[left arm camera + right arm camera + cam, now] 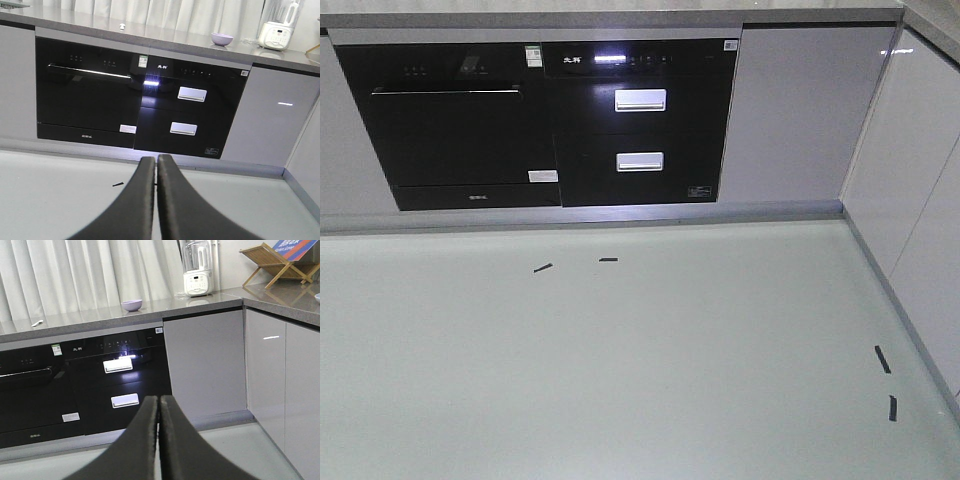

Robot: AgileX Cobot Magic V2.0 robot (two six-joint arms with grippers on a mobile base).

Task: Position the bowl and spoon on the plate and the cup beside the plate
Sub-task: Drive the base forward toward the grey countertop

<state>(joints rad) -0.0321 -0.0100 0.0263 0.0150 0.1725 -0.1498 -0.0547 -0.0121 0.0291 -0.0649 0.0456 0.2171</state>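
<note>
The lavender bowl [222, 38] [132, 305] stands on the grey countertop [90, 317], far from both grippers. Left of it lies a small pale elongated item [121, 25] [37, 323], too small to tell whether it is the spoon. The plate and the cup are out of view. My left gripper [156, 159] is shut with nothing between its black fingers, high over the pale floor. My right gripper [159, 399] is shut and empty too. The front view shows neither gripper.
Black built-in ovens [550, 120] fill the cabinet front under the counter. White cabinets [920, 200] form a corner on the right. A white blender [198, 270] and a wooden rack [272, 262] stand on the counter. Black tape marks [542, 267] dot the floor.
</note>
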